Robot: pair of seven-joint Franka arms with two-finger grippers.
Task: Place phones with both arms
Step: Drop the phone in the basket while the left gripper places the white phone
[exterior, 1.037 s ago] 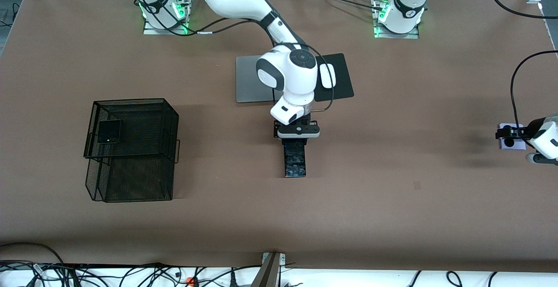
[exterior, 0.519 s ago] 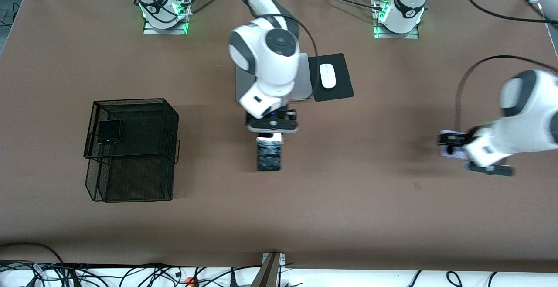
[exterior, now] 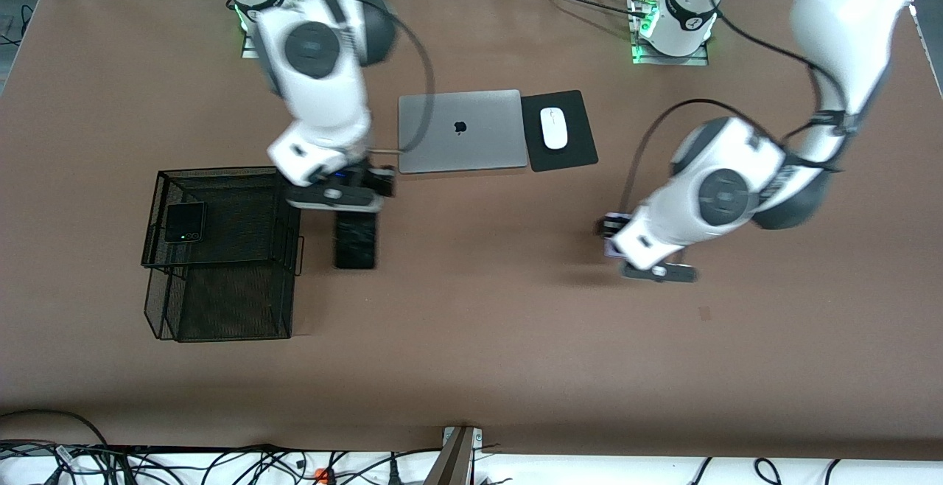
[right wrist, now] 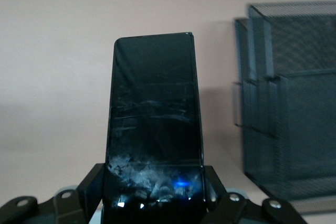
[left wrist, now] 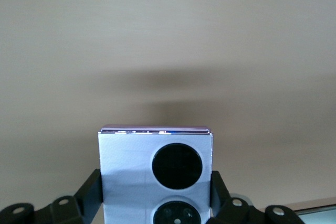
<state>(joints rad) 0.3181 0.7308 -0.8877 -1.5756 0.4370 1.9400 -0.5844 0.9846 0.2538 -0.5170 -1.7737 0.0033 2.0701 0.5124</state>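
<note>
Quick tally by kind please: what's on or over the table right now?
Phones: 3 (folded black phone, long black phone, lavender phone)
Mesh baskets: 1
Laptops: 1
Mice: 1
Mouse pads: 1
Total: 7

Obstacle by right gripper (exterior: pixel 355 208): mesh basket (exterior: pixel 221 249) stands just beside its long black phone (exterior: pixel 355 240).
Under left gripper (exterior: pixel 610 238): bare table (exterior: pixel 516 337).
Mid-table: laptop (exterior: pixel 463 131), mouse (exterior: pixel 554 128).
</note>
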